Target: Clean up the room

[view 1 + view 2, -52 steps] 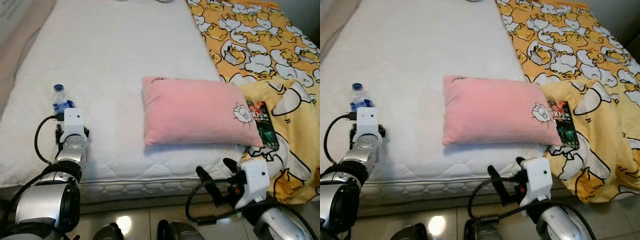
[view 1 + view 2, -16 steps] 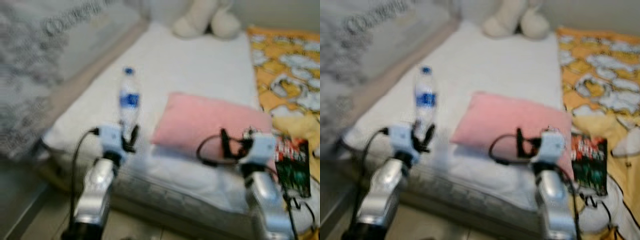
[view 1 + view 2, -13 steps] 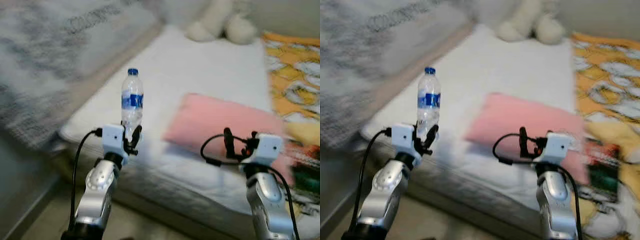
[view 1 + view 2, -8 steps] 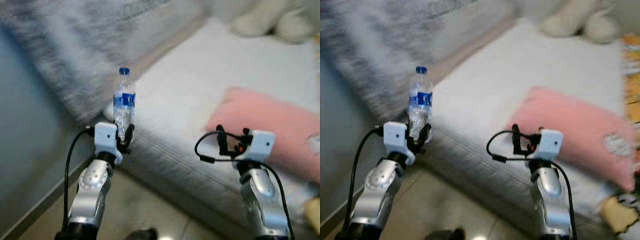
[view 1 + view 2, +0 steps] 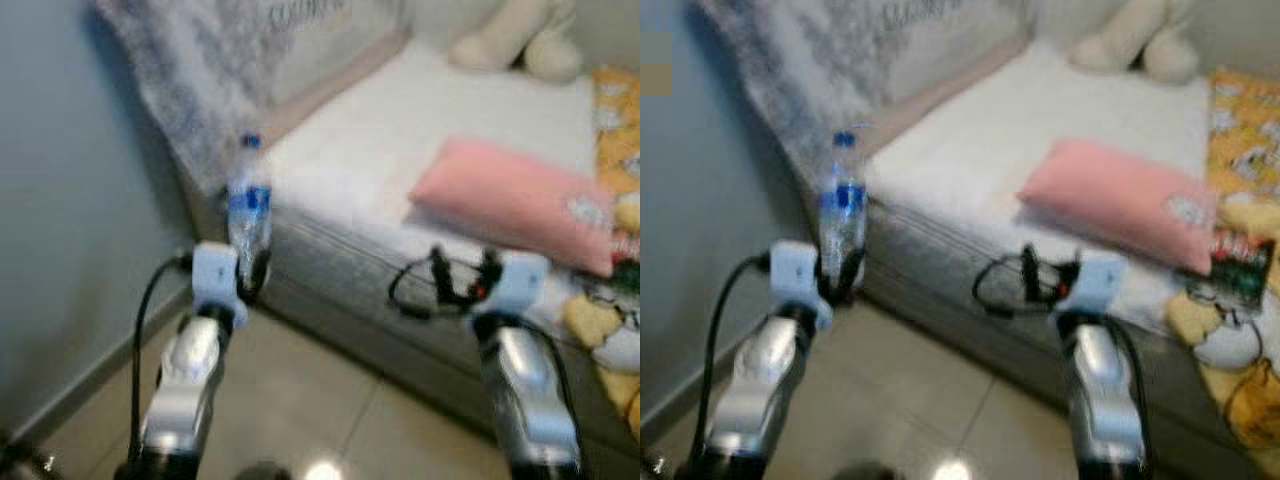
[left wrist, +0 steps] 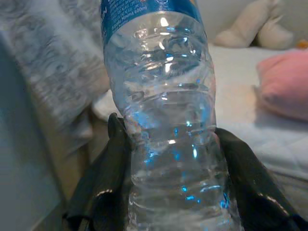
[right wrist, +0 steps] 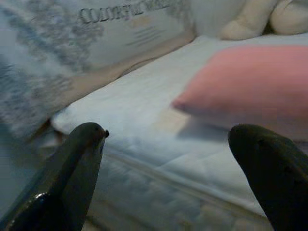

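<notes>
A clear plastic water bottle [image 5: 247, 210] with a blue cap and blue label stands upright in my left gripper [image 5: 248, 272], which is shut on its lower body; the left wrist view shows the bottle [image 6: 166, 120] squeezed between both black fingers [image 6: 108, 178]. I hold it raised over the tiled floor, beside the corner of the bed [image 5: 420, 150]. My right gripper [image 5: 462, 270] is held up in front of the bed's side, open, with nothing between its fingers [image 7: 77, 168]. A pink pillow [image 5: 510, 200] lies on the white mattress.
A grey patterned blanket [image 5: 200, 90] hangs at the bed's head by the blue-grey wall [image 5: 70, 220]. A plush toy [image 5: 510, 45] sits at the far end. A yellow cartoon-print duvet [image 5: 1240, 110] and a dark book [image 5: 1238, 265] lie at right. Tiled floor [image 5: 330, 410] lies below.
The camera has swung left and pulled back from the bed; wall and floor now fill the left. My left gripper still carries the bottle upright, and the right gripper stays open.
</notes>
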Controlling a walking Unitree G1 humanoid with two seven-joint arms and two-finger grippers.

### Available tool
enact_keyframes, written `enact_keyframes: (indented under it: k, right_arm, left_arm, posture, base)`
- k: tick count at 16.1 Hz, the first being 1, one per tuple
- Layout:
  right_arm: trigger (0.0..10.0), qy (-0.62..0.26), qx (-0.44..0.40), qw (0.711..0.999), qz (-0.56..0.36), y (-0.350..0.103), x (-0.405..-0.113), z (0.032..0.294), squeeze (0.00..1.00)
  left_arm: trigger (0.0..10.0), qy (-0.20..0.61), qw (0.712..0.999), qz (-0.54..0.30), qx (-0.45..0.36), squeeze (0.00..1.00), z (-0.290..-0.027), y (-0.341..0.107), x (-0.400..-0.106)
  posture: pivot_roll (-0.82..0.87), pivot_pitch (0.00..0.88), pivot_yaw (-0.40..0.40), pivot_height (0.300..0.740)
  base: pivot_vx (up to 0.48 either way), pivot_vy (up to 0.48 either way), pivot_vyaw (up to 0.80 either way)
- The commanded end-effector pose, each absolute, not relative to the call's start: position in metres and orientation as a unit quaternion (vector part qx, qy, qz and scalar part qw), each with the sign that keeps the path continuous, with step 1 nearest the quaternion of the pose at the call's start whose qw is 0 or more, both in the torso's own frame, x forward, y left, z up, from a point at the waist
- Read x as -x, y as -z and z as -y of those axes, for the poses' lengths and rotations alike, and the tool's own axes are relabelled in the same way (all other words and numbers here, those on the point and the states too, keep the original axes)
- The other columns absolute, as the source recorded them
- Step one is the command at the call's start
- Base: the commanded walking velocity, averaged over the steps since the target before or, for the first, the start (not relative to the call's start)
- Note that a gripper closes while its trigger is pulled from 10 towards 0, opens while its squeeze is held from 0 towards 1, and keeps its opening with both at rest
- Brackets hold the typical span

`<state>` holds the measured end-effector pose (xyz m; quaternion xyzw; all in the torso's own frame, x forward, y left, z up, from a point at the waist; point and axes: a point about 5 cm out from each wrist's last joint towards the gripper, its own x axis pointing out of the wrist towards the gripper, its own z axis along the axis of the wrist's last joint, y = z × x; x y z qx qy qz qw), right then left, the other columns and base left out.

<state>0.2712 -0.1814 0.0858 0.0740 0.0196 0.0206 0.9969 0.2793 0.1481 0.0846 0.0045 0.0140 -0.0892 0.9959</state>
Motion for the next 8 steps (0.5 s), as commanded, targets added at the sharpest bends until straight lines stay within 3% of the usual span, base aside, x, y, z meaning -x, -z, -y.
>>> enact_keyframes:
  k: [1,3,8]
  right_arm:
    - [10.0,-0.023,-0.074,0.997,-0.016,-0.089,-0.275,0.183,0.04]
    - [10.0,-0.028,-0.074,0.997,-0.016,-0.090,-0.278,0.181,0.05]
    - [10.0,-0.034,-0.078,0.996,-0.021,-0.086,-0.278,0.181,0.07]
  left_arm:
    - [10.0,0.092,0.995,0.017,-0.015,0.00,-0.144,-0.099,-0.287]
    - [10.0,0.089,0.996,0.017,-0.013,0.00,-0.144,-0.099,-0.289]
    - [10.0,0.048,0.999,-0.012,-0.002,0.00,-0.157,-0.090,-0.291]
  posture:
    - [-0.10,0.000,-0.007,0.740]
    - [-0.09,0.000,-0.010,0.740]
    - [-0.08,0.000,-0.014,0.740]
  base:
    - [0.000,-0.454,0.46]
    - [0.000,-0.450,0.46]
    - [0.000,0.000,0.46]
